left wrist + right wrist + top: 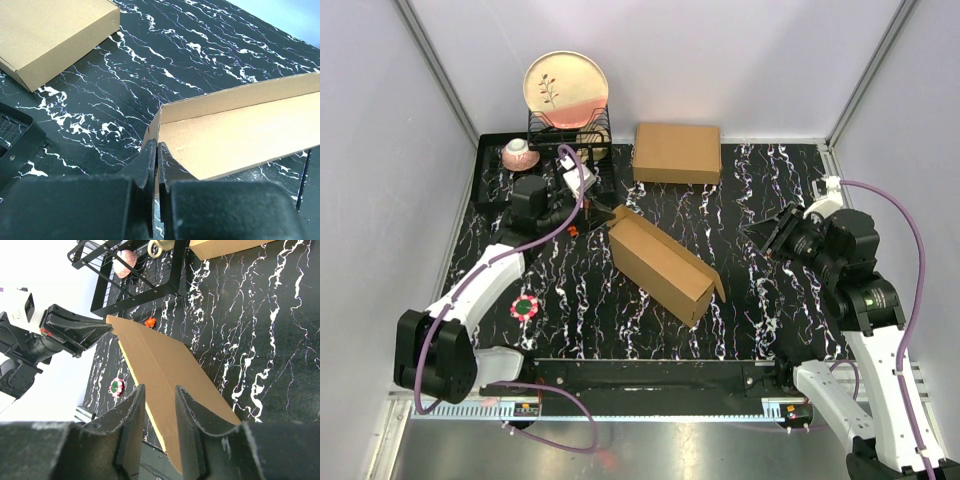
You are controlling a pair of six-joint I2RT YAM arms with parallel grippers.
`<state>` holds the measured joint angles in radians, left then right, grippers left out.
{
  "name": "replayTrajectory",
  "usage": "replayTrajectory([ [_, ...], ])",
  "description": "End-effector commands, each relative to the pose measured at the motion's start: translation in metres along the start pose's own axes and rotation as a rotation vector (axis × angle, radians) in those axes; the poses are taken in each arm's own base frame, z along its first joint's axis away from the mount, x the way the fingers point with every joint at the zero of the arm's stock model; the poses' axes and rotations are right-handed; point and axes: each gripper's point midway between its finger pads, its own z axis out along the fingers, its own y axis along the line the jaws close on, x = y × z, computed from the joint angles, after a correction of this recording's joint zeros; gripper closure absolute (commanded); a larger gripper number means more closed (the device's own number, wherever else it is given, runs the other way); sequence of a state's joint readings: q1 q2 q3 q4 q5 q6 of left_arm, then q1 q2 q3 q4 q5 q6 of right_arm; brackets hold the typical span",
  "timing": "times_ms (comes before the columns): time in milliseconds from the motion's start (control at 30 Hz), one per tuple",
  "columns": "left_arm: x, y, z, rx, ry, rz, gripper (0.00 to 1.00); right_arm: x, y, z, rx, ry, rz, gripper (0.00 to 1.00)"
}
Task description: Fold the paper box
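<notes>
The paper box (660, 262) is a long brown cardboard trough that is held diagonally in the air above the middle of the black marbled table (760, 300). Its open inside (240, 135) faces the left wrist camera. My left gripper (605, 212) is at its far left end, and the fingers (150, 160) are pressed together on the thin end wall at the corner. The right wrist view shows the box's outer side (165, 360) and that same pinched corner. My right gripper (767, 235) hovers to the right of the box, open, with nothing between its fingers (132, 415).
A second, neatly made-up cardboard box (677, 152) lies flat at the back centre. A black dish rack (570, 140) at back left holds a plate (566, 88) and a pink bowl (518, 153). A flower-shaped coaster (525, 306) lies front left, and a small orange item (577, 228) is near the left gripper.
</notes>
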<state>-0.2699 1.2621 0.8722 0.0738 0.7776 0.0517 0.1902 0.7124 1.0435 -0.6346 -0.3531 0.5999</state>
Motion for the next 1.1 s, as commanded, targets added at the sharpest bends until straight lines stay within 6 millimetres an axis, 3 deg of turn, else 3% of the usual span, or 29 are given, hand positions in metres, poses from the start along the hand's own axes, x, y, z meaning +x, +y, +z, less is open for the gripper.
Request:
replayTrajectory([
  [0, -0.012, -0.005, -0.007, -0.028, -0.049, 0.029, 1.00, -0.004, 0.011, -0.003, -0.032, -0.002, -0.010, 0.64],
  [133, -0.003, -0.005, -0.010, -0.080, -0.043, 0.000, 1.00, -0.003, 0.008, -0.002, -0.021, 0.002, -0.012, 0.64],
  [733, 0.000, -0.008, -0.012, -0.265, 0.024, -0.216, 1.00, -0.012, -0.004, 0.004, 0.093, 0.083, -0.131, 0.60],
  [900, 0.003, 0.001, -0.019, -0.363, 0.032, -0.280, 1.00, 0.004, 0.008, -0.001, 0.011, 0.168, -0.173, 0.54],
  [967, 0.003, 0.005, -0.022, -0.396, 0.029, -0.284, 1.00, 0.014, 0.010, -0.004, -0.011, 0.212, -0.186, 0.45],
  [1067, 0.003, 0.008, -0.025, -0.423, 0.030, -0.279, 1.00, 0.027, 0.002, -0.011, 0.006, 0.258, -0.209, 0.41],
])
